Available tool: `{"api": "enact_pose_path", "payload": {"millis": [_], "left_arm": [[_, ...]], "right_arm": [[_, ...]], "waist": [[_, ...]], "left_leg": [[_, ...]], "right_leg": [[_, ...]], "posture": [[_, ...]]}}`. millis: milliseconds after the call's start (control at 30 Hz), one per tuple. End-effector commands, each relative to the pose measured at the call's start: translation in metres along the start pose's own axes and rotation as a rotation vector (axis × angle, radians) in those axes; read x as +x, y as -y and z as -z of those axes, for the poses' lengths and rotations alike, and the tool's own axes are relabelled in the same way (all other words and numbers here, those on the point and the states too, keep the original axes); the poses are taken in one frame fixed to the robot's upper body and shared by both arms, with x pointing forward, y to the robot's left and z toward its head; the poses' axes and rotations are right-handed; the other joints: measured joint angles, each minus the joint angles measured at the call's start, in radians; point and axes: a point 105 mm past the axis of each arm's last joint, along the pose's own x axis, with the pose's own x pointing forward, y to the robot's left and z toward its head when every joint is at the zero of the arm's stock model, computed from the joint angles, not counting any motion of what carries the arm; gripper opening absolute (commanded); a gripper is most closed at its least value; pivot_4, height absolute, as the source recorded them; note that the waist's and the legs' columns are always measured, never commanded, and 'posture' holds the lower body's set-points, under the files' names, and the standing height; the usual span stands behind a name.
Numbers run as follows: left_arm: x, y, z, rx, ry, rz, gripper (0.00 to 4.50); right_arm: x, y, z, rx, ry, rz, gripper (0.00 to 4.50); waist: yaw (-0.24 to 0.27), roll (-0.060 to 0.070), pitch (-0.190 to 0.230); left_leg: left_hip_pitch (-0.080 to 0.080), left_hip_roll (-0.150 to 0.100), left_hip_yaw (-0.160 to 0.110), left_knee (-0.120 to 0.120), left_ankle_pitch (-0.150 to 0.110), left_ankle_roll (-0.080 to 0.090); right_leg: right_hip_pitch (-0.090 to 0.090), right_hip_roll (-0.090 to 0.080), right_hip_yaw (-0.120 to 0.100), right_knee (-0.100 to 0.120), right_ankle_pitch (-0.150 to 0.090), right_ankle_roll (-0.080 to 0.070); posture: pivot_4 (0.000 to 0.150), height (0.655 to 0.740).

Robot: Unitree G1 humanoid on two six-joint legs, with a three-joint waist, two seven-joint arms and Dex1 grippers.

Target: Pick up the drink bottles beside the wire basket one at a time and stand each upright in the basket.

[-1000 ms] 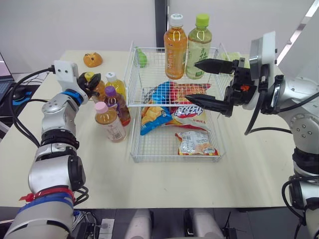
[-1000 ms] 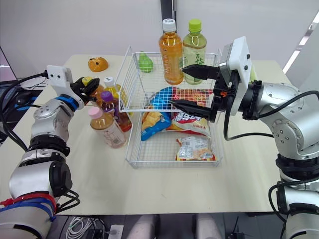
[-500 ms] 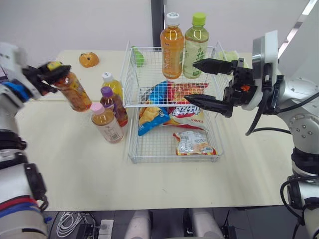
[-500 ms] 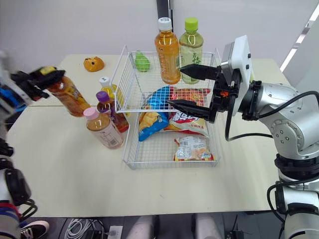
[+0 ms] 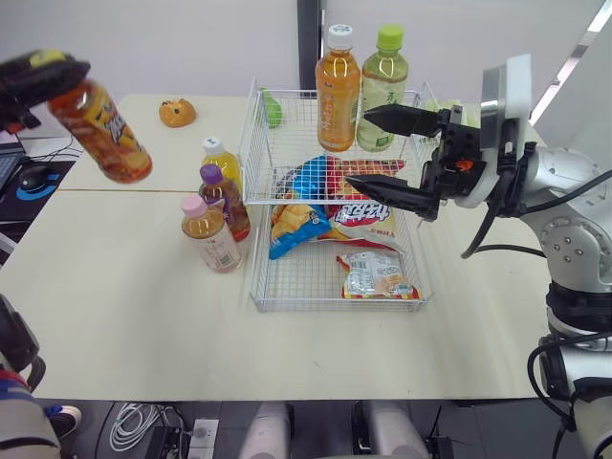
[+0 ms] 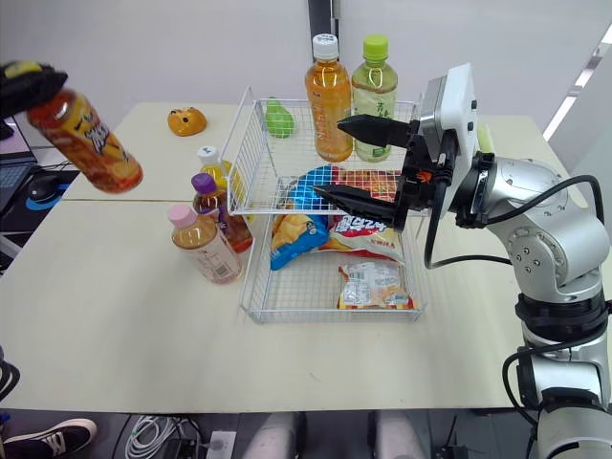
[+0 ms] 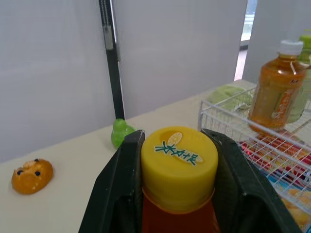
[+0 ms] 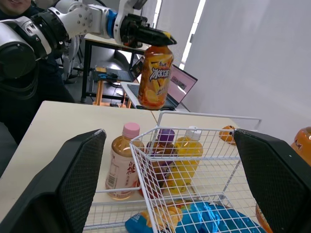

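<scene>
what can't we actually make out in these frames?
- Left wrist view: body of the orange bottle, cut off by the bottom edge below the left gripper.
- Eye views: lower-tier snack bags, partly hidden by the upper shelf and right gripper.
- Eye views: lower half of the white-capped bottle, behind the purple-capped bottle.

Likely an office or robotics lab: plain white partition walls (image 5: 191, 43) along the top, pale worktables (image 5: 143, 316) pushed together, a laptop (image 8: 181, 82) on a side desk, and cables (image 5: 129, 428) and a power strip (image 5: 203, 440) on the floor at lower left.
</scene>
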Motion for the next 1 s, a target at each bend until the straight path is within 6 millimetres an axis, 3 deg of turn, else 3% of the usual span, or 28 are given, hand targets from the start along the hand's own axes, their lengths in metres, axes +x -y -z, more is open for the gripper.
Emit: {"api": "enact_pose_path", "payload": {"millis": [33, 267, 367, 433, 633, 1000], "left_arm": [[0.002, 0.015, -0.048, 0.11, 0.073, 0.052, 1.37], [0.025, 0.036, -0.081, 0.141, 0.146, 0.175, 1.37], [0.05, 0.052, -0.092, 0.168, 0.195, 0.252, 1.37], [0.073, 0.06, -0.093, 0.2, 0.218, 0.268, 1.37], [0.111, 0.069, -0.096, 0.184, 0.302, 0.257, 1.37], [0.153, 0.09, -0.07, 0.113, 0.29, 0.319, 1.37]], "right_arm": [[0.0, 0.001, -0.013, -0.054, 0.035, 0.003, 4.5], [-0.004, 0.004, -0.012, -0.053, 0.03, 0.026, 4.5], [-0.008, 0.007, -0.011, -0.069, 0.016, 0.067, 4.5], [-0.011, 0.006, -0.01, -0.078, 0.003, 0.084, 4.5], [-0.019, 0.006, -0.015, -0.075, -0.008, 0.135, 4.5], [-0.031, 0.001, -0.011, -0.079, -0.068, 0.206, 4.5]], "waist": [[-0.001, 0.0, 0.0], [-0.002, 0.0, 0.0], [0.003, 0.0, 0.0], [0.009, 0.0, 0.0], [-0.001, 0.0, 0.001], [-0.007, 0.0, 0.001]], "left_leg": [[0.0, 0.0, 0.0, 0.0, 0.0, 0.0], [0.0, 0.0, 0.001, 0.0, 0.0, 0.0], [0.0, 0.0, 0.001, 0.0, 0.0, 0.0], [0.0, 0.0, 0.0, 0.001, 0.0, 0.0], [-0.001, -0.001, 0.001, 0.0, 0.0, 0.0], [-0.007, -0.001, 0.001, 0.001, 0.0, 0.0]], "right_leg": [[0.0, 0.0, 0.0, 0.0, 0.0, 0.0], [-0.001, 0.001, 0.001, 0.0, 0.0, 0.0], [-0.001, 0.001, 0.0, 0.0, -0.001, 0.001], [0.0, 0.0, 0.0, 0.0, -0.001, 0.001], [-0.001, -0.001, 0.001, 0.0, 0.0, 0.001], [-0.008, 0.0, 0.001, 0.001, 0.0, 0.0]], "posture": [[0.15, 0.74], [0.15, 0.74], [0.15, 0.74], [0.15, 0.74], [0.15, 0.74], [0.15, 0.74]]}}
